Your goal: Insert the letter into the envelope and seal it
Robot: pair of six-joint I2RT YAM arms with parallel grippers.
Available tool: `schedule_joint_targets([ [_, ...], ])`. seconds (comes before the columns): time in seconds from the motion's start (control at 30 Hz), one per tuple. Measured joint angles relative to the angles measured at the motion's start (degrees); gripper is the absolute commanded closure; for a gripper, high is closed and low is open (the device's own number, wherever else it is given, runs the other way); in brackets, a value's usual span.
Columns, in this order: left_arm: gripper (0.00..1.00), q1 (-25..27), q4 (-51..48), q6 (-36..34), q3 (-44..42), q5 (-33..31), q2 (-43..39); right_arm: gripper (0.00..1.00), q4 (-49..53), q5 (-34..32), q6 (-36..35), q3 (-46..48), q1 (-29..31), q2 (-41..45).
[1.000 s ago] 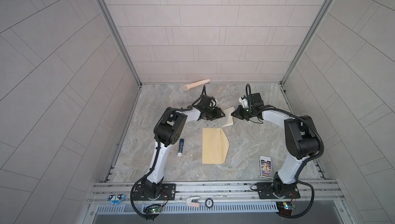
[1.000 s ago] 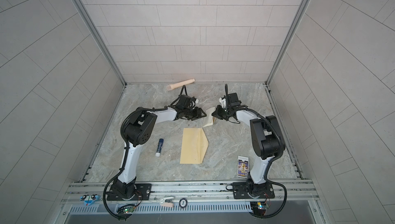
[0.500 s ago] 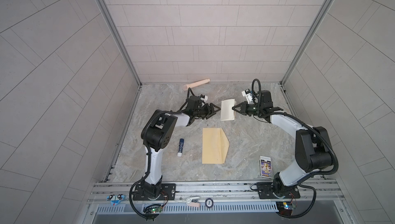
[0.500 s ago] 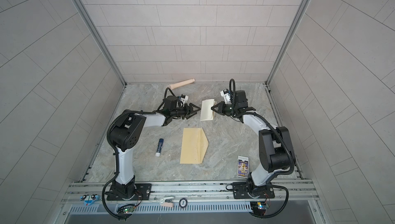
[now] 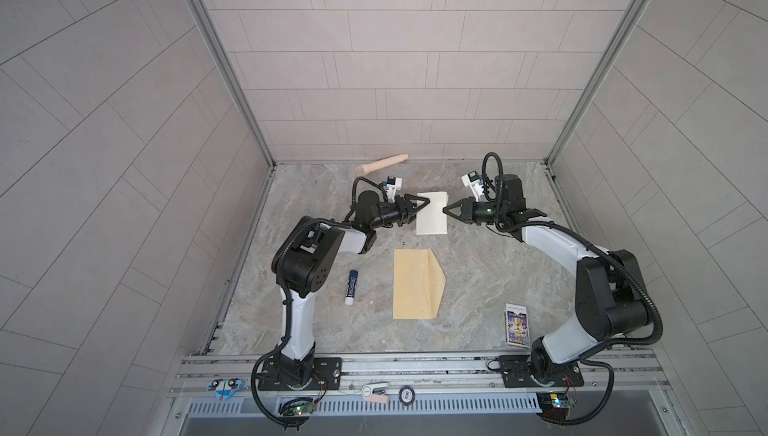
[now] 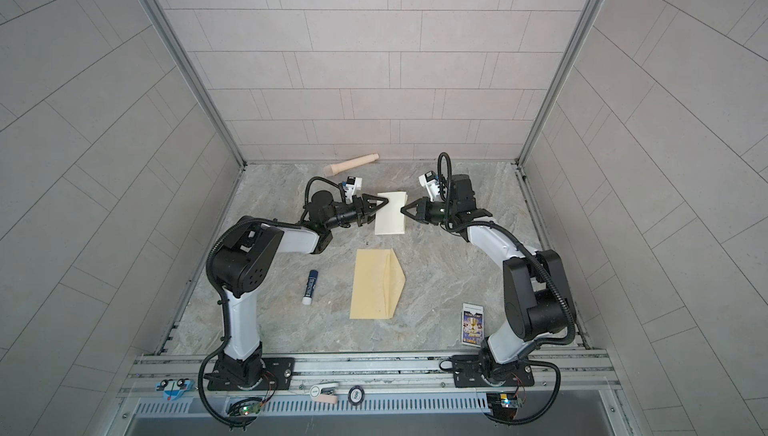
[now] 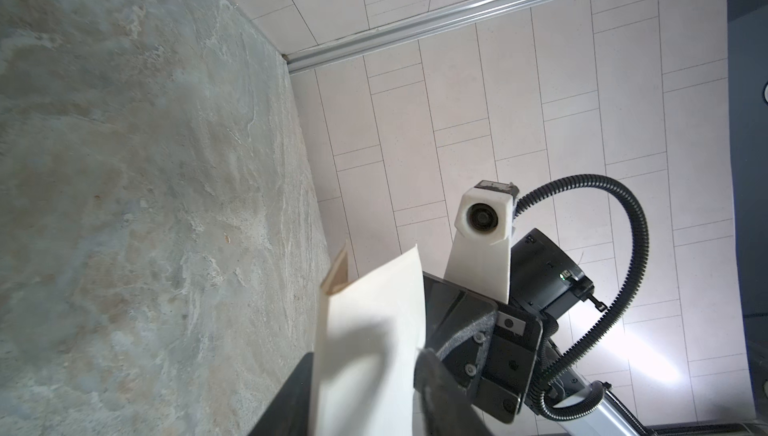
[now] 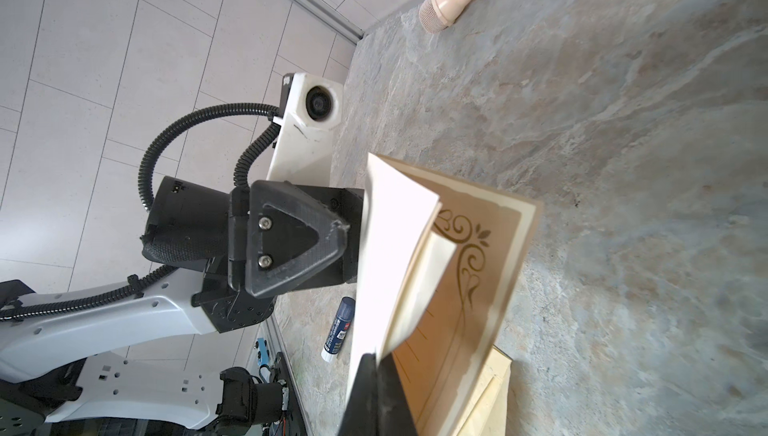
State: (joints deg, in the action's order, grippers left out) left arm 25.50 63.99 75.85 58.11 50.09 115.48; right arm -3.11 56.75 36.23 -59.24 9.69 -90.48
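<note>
The letter [image 5: 432, 214] [image 6: 390, 215], a folded cream sheet, hangs above the table at the back. My right gripper [image 5: 444, 208] [image 6: 402, 208] is shut on its right edge; the right wrist view shows the closed jaws [image 8: 376, 371] pinching the fanned layers with brown scrollwork inside. My left gripper [image 5: 420, 210] [image 6: 380, 210] is open, and its fingers straddle the letter's left edge [image 7: 365, 371]. The yellow-tan envelope [image 5: 415, 284] [image 6: 374, 284] lies flat mid-table in front of both grippers, its pointed flap open toward the right.
A blue-capped glue stick [image 5: 352, 286] [image 6: 310, 286] lies left of the envelope. A small card pack [image 5: 516, 325] [image 6: 472, 323] sits near the right arm's base. A beige cylinder [image 5: 382, 163] [image 6: 351, 164] rests against the back wall.
My right gripper lifted the letter off the table. My left gripper followed, its fingers now straddle the letter's left edge, and its jaws have narrowed.
</note>
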Motion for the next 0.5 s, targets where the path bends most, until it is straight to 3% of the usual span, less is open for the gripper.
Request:
schedule_joint_targets([
  [0.17, 0.84, -0.04, 1.38, 0.46, -1.2, 0.61, -1.14, 1.0, 1.49, -0.2, -0.44, -0.48, 0.0, 0.17],
  [0.23, 0.89, -0.04, 1.79, 0.57, -1.46, 0.87, -1.4, 0.84, 3.13, -0.37, -0.94, -0.85, 0.0, 0.2],
  [0.4, 0.91, -0.07, 2.21, 0.59, -1.64, 1.36, -2.73, 0.27, 7.37, -1.68, -0.92, 0.24, -0.48, 4.33],
  [0.5, 0.93, -0.09, 2.32, 0.72, -2.49, 1.42, -4.61, 0.07, 4.39, -1.64, 2.6, 5.4, -1.22, 11.1],
])
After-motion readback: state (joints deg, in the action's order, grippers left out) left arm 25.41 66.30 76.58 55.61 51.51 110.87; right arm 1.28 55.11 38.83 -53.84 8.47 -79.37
